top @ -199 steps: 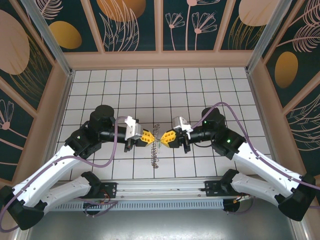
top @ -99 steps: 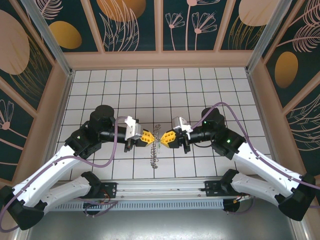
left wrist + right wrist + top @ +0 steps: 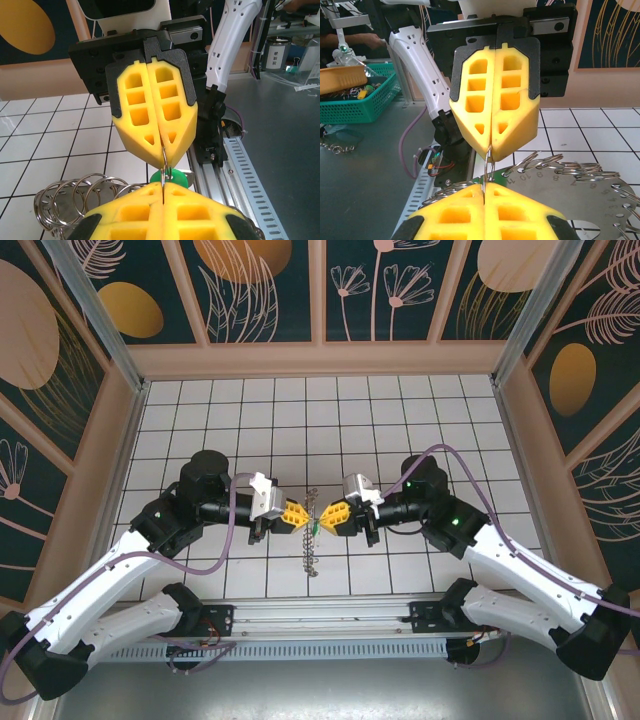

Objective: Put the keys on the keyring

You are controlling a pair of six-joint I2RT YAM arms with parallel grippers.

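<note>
Yellow fingers (image 3: pixel 517 107) on keyring (image 3: pixel 490 159) (both pairs)

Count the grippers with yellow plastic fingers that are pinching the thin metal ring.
2. The left gripper pinches the thin metal ring from the left, the right gripper from the right.

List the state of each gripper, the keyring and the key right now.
left gripper: jaws shut on the keyring wire.
right gripper: jaws shut on the same wire, facing the left gripper.
keyring: pinched between both grippers.
green key: just under the pinch; threaded or not, cannot tell.
</note>
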